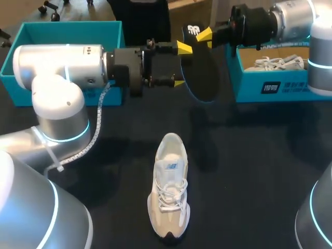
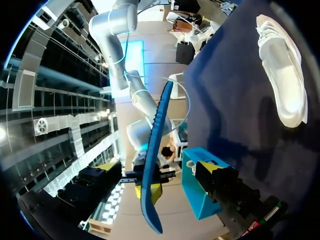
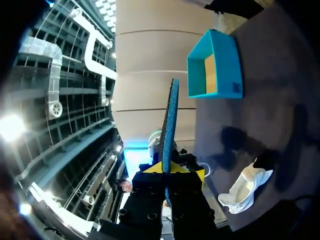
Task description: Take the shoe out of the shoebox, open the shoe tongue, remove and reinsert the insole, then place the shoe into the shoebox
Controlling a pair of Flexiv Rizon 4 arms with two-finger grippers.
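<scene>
Shoe sits lower middle of the frame on the counter, laces loose. Further up, the left end effector is spread wide right beside the dark insole, not gripping it. The right end effector is pinching the insole's top end, holding it up in the air. It looks thin, light and floppy, so I'd grab near an end. Shoebox is upper right.
</scene>
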